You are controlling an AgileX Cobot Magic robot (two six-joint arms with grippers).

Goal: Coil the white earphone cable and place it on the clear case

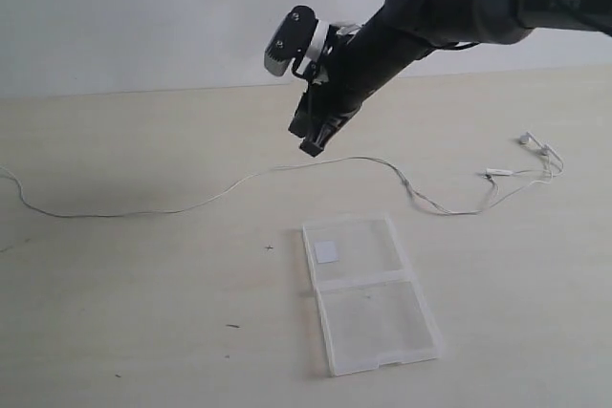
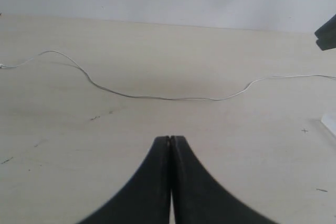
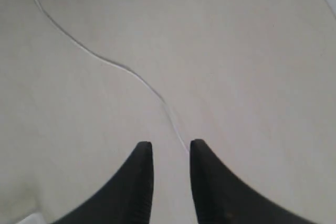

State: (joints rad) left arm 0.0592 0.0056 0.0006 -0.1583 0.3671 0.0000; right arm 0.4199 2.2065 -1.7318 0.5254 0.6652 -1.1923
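The white earphone cable (image 1: 378, 161) lies stretched across the table, from the left edge to its two earbuds (image 1: 535, 145) at the right, with a small inline piece (image 1: 497, 172) near them. The clear case (image 1: 368, 293) lies open and flat in front of it, with a white sticker (image 1: 326, 251) on its far half. My right gripper (image 1: 311, 140) hangs open just above the cable's middle. In the right wrist view the cable (image 3: 131, 71) runs up to one fingertip of the gripper (image 3: 171, 145). My left gripper (image 2: 170, 139) is shut and empty, short of the cable (image 2: 157, 98).
The pale wooden table (image 1: 143, 312) carries a few small dark specks (image 1: 232, 326). A white wall (image 1: 143, 16) stands behind it. The right arm (image 1: 459, 2) reaches in from the upper right. The left wrist view catches the right gripper's tip (image 2: 326, 32) and a corner of the case (image 2: 331, 121).
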